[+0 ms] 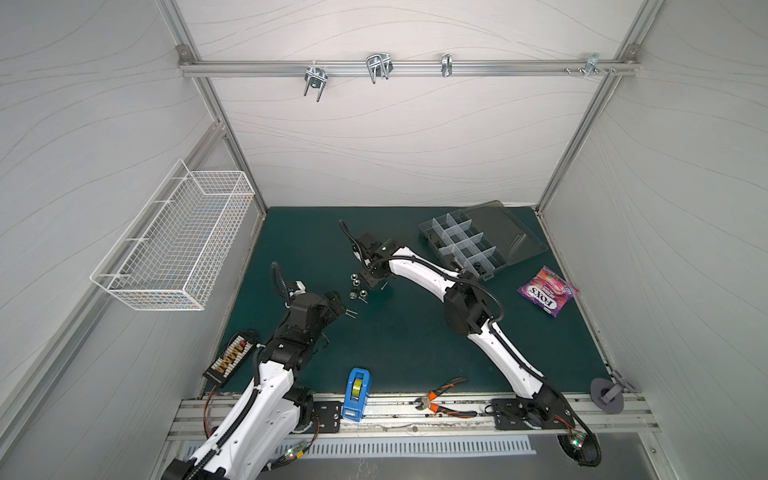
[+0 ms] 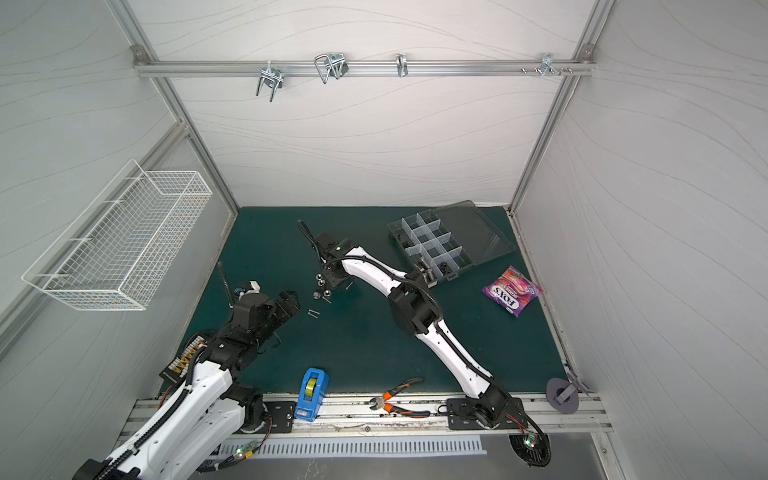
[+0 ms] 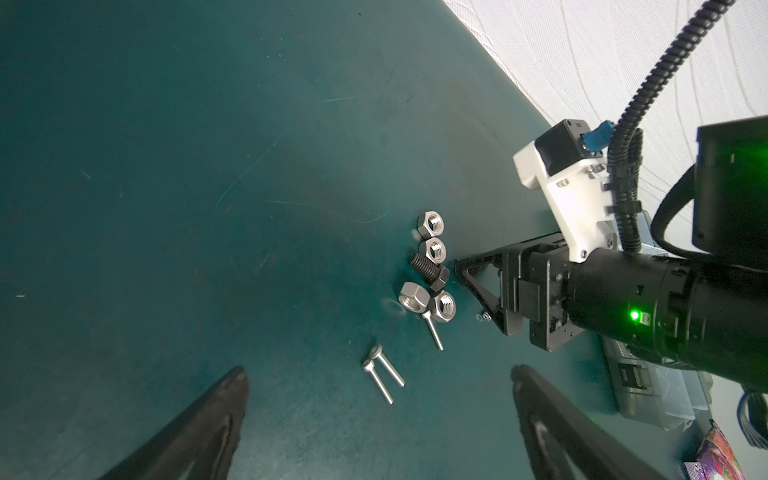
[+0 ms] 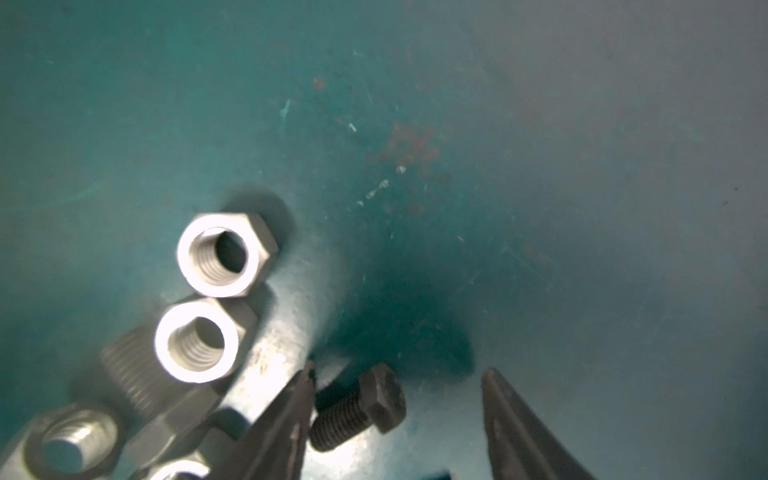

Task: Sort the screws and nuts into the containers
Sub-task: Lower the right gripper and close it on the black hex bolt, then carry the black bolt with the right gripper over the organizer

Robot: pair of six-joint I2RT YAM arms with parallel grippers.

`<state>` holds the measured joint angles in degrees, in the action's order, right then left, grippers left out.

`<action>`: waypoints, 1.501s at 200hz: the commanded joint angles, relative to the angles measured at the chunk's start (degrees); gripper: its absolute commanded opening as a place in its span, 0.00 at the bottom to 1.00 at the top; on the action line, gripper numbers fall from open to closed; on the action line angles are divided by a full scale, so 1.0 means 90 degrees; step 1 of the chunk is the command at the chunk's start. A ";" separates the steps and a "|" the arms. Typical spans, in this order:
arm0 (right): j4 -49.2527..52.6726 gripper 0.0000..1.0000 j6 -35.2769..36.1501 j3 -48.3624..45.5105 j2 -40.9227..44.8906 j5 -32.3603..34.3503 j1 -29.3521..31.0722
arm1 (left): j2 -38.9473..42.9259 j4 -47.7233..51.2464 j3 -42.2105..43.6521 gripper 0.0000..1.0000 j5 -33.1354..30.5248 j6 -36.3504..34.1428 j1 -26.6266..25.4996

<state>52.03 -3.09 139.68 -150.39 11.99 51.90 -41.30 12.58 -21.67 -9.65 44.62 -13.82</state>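
Several silver nuts and a large dark bolt lie clustered mid-mat. My right gripper is down at the mat beside them, open. A short black hex-head screw lies between its fingers; one finger touches the thread and the other stands apart. Two thin silver screws lie side by side just ahead of my left gripper, which is wide open and holds nothing. A third thin screw lies by the nuts. The containers of the clear organizer box sit at the back right, lid open.
A white wire basket hangs on the left wall. A blue tape dispenser and orange-handled pliers lie at the front edge. A candy bag lies right of the organizer. A connector board sits front left.
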 commanded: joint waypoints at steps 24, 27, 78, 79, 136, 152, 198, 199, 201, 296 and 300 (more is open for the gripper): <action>0.0496 0.56 -0.0003 -0.0399 0.0029 0.0211 0.0035 | 0.0034 -0.0089 0.0006 1.00 -0.0062 0.0082 -0.0007; 0.0491 0.55 -0.0009 -0.0418 0.0043 0.0211 0.0034 | 0.0034 -0.0089 0.0006 1.00 -0.0067 0.0081 -0.0007; 0.0540 0.47 -0.0124 -0.0617 0.0221 0.0101 0.0005 | 0.0033 -0.0084 0.0006 0.99 -0.0053 0.0107 -0.0007; 0.0538 0.47 -0.0124 -0.0617 0.0223 0.0097 0.0000 | 0.0030 -0.0087 0.0006 1.00 -0.0052 0.0109 -0.0007; 0.0501 0.32 -0.0206 -0.0792 0.0354 -0.0060 -0.0043 | 0.0023 -0.0098 0.0006 1.00 -0.0051 0.0112 -0.0007; 0.0492 0.28 -0.0209 -0.0795 0.0381 -0.0092 -0.0051 | 0.0018 -0.0099 0.0006 1.00 -0.0051 0.0114 -0.0007; 0.0450 0.16 -0.0222 -0.0803 0.0446 -0.0334 -0.0102 | 0.0013 -0.0099 0.0006 1.00 -0.0051 0.0120 -0.0007; 0.0450 0.16 -0.0222 -0.0803 0.0448 -0.0340 -0.0107 | 0.0016 -0.0099 0.0006 1.00 -0.0051 0.0115 -0.0007; 0.0442 0.16 -0.0232 -0.0808 0.0459 -0.0361 -0.0106 | 0.0010 -0.0104 0.0006 1.00 -0.0051 0.0112 -0.0007; 0.0259 0.00 -0.0243 -0.0842 0.1156 -0.0668 -0.0606 | 0.0047 -0.0050 -0.0008 1.00 -0.0070 0.0118 -0.0007; 0.0249 0.00 -0.0242 -0.0854 0.1229 -0.0654 -0.0643 | 0.0056 -0.0041 -0.0009 1.00 -0.0071 0.0107 -0.0007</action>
<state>52.69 -5.72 132.11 -145.32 6.31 48.21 -41.30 12.60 -21.61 -9.63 44.84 -13.82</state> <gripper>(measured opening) 0.129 0.996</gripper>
